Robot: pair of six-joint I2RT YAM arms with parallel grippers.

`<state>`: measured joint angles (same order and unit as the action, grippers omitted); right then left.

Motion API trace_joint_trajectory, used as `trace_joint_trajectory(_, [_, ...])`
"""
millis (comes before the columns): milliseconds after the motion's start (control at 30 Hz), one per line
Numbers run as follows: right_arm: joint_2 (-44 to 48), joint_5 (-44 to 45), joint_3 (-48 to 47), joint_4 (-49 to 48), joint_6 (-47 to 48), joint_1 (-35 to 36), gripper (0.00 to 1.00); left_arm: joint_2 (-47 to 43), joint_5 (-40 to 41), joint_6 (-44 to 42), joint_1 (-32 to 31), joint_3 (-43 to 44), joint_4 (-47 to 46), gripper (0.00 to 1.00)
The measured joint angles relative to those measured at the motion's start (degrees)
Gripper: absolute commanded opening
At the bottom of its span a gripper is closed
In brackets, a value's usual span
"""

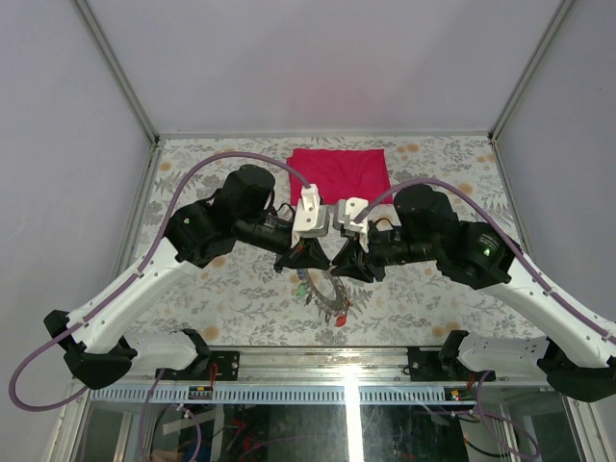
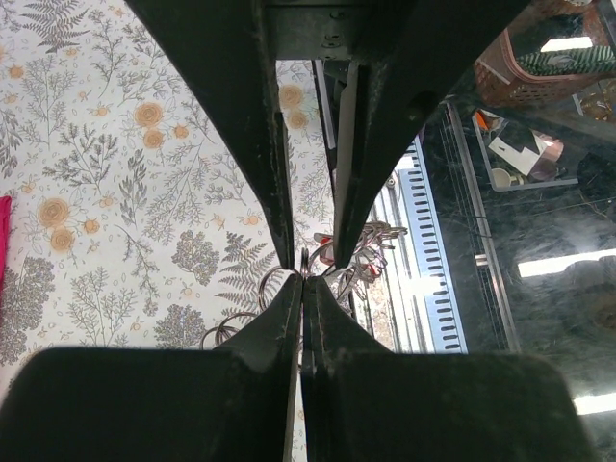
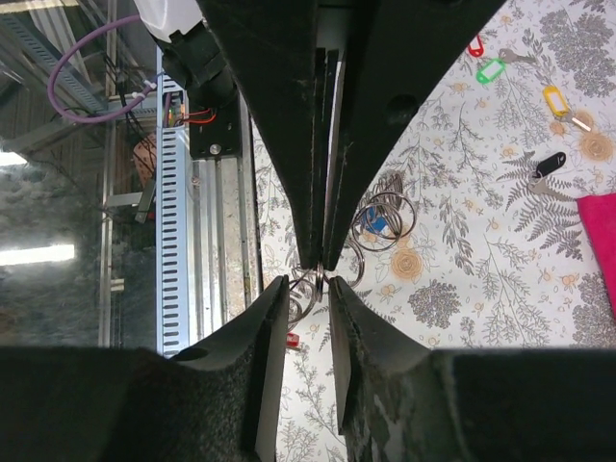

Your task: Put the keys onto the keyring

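Note:
The keyring hangs above the flowered table between both grippers, with smaller wire rings and a red-tagged key dangling under it. My left gripper is shut on the ring's wire. My right gripper faces it tip to tip, open, its fingertips either side of the same ring with a small gap. A blue-tagged key hangs among the smaller rings below. Loose on the table are red, green, yellow and black tagged keys.
A folded red cloth lies at the back of the table, just behind both wrists. The slotted metal rail runs along the near edge. Walls enclose the table on three sides.

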<state>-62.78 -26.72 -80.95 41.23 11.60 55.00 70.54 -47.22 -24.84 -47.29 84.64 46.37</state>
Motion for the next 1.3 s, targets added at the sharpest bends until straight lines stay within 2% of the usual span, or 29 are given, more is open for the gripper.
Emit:
trace_joint_trajectory(267, [-0.83, -0.52, 0.17, 0.04, 0.13, 0.0, 0.11, 0.0, 0.02, -0.52, -0.28, 0.0, 0.76, 0.0])
trace_joint_trajectory(367, [-0.85, -0.48, 0.2, 0.02, 0.28, 0.0, 0.0, 0.0, -0.04, -0.57, -0.31, 0.02, 0.87, 0.0])
trace_joint_trajectory(433, [-0.87, -0.48, 0.2, 0.02, 0.35, 0.0, 0.0, 0.0, -0.07, -0.59, -0.31, 0.02, 0.9, 0.0])
trace_joint_trajectory(467, [-0.85, -0.48, 0.2, 0.02, 0.35, 0.0, 0.0, -0.02, -0.07, -0.61, -0.31, 0.02, 0.9, 0.03])
trace_joint_trajectory(567, [-0.85, -0.48, 0.2, -0.04, 0.35, 0.0, 0.0, -0.07, -0.02, -0.66, -0.31, 0.02, 0.87, 0.26])
trace_joint_trajectory(667, [-0.83, -0.39, 0.52, -0.13, -0.13, 0.0, 0.0, -0.98, 1.36, -0.31, -0.31, -0.24, -0.92, 0.41])
trace_joint_trajectory(933, [1.44, 5.42, 4.04, -2.73, -5.22, 0.0, 0.0, -13.49, 10.47, 7.15, -0.31, -12.5, -16.31, 0.54])
trace_joint_trajectory(1000, [2.05, 7.76, 4.76, -3.89, -7.43, 0.02, 0.0, -15.69, 14.03, 10.23, -0.31, -15.96, -20.81, 0.6])
trace_joint_trajectory(1100, [2.38, 12.7, 5.49, -6.51, -12.04, 0.02, 0.0, -16.87, 19.28, 14.71, -0.31, -19.74, -26.21, 0.68])
trace_joint_trajectory(1300, [1.73, 23.04, 6.03, -10.25, -21.44, 0.02, 0.0, -17.51, 27.45, 20.26, -0.31, -24.9, -32.5, 0.74])
